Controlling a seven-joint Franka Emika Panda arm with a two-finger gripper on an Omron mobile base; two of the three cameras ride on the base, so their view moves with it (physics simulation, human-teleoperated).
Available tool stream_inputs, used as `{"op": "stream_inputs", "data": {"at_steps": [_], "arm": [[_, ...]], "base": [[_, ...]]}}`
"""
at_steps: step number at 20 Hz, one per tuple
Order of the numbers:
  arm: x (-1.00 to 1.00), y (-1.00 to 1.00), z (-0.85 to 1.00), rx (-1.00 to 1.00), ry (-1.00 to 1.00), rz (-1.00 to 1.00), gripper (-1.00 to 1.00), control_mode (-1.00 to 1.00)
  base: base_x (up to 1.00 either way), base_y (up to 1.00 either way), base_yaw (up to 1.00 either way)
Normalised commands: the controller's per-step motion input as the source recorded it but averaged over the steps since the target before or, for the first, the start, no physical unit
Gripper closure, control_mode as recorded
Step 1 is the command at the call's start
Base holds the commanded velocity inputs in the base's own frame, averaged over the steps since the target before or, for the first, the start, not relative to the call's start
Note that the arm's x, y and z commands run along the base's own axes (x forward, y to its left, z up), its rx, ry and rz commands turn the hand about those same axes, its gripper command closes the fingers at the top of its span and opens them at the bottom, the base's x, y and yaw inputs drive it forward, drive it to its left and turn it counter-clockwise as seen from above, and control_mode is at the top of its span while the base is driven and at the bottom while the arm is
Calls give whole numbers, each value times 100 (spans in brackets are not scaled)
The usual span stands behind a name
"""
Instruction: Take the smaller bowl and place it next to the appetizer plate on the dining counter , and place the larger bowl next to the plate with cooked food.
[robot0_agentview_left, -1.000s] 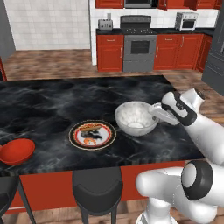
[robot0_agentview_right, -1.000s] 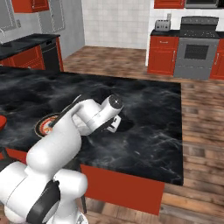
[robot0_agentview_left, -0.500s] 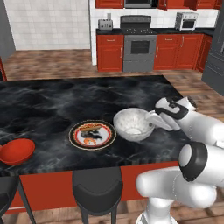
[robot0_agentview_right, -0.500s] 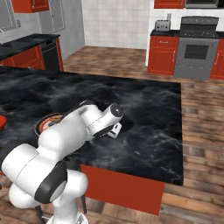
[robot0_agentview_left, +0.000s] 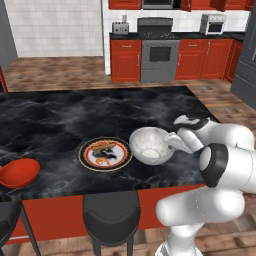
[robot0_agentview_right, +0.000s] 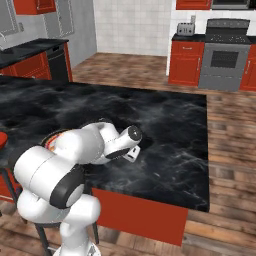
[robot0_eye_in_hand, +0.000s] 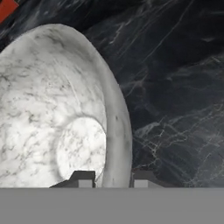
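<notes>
– Left base view: how far along?
– I judge halfway or more. The smaller bowl sits far left on the dining counter. The larger bowl is just beside the plate with cooked food; my gripper pinches its rim.
– Right base view?
– My arm folds low over the counter's near edge, wrist pointing away from the base.
– Hand view?
– One of my fingers is inside the marbled wall, one outside, closed on it. Releasing remains.
</notes>
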Motion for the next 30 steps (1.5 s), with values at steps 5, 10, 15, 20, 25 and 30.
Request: {"op": "stream_inputs", "data": {"at_steps": [5, 10, 15, 20, 25, 30], "arm": [[10, 0, -34, 0, 0, 0, -100, -100], [-25, 0, 13, 11, -4, 0, -100, -100], [-53, 0, 80, 14, -23, -2, -100, -100], [-57, 0, 100, 19, -13, 0, -100, -100], [-69, 9, 100, 14, 0, 0, -100, -100], [-65, 9, 100, 10, 1, 0, -100, -100]], "base": [[0, 0, 0], [0, 0, 0], [0, 0, 0], [0, 0, 0], [0, 0, 0], [0, 0, 0]]}}
